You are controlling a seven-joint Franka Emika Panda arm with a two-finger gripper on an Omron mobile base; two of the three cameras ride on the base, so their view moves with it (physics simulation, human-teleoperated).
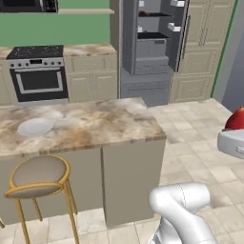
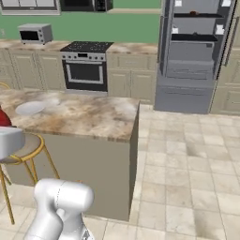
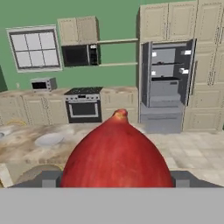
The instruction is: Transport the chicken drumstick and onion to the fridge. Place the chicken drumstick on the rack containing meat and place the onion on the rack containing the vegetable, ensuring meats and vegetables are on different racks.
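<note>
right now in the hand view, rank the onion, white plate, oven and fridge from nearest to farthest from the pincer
1. Onion: held in the pincer, right before the camera.
2. White plate: on the island counter, to the left.
3. Oven and fridge: both on the far wall, oven left, fridge right; too close to call.

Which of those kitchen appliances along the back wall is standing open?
The fridge, tall and dark grey at the right. Its doors are swung wide, showing black shelves inside, while the oven and microwave are shut.
</note>
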